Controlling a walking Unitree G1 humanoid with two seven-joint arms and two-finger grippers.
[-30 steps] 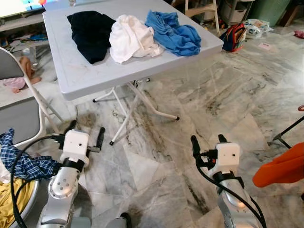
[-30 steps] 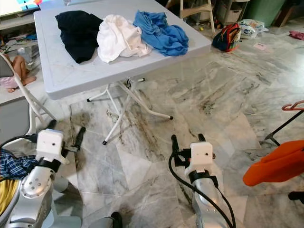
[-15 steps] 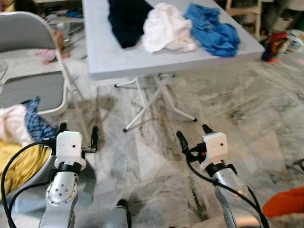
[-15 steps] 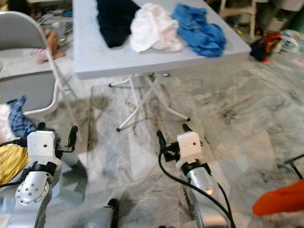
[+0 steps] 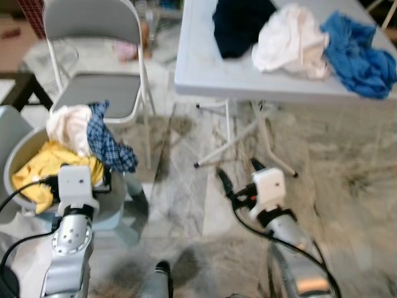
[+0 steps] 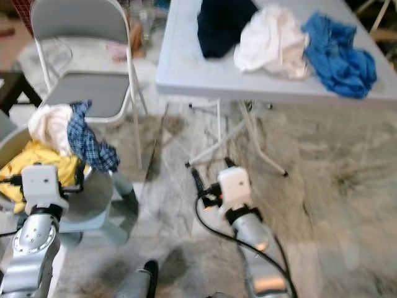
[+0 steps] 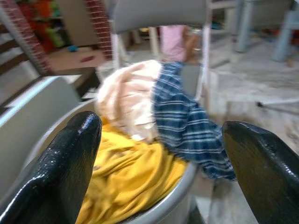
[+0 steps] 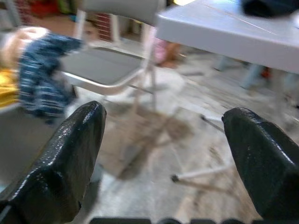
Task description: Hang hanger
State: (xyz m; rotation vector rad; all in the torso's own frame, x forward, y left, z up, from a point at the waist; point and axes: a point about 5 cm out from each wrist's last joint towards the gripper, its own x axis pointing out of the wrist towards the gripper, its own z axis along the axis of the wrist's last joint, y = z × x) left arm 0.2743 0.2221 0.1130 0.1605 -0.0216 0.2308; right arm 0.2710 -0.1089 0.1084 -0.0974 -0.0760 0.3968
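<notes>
Both hands are spread and empty: the left hand (image 7: 159, 168) faces the laundry basket (image 5: 118, 208) (yellow and plaid clothes inside), the right hand (image 5: 239, 174) hangs near the tabletop (image 5: 248, 77).

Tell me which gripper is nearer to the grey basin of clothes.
Left. The left gripper hovers right over the basin of clothes, fingers open. The right gripper is off to the side over bare floor, near the table's legs, also open.
</notes>
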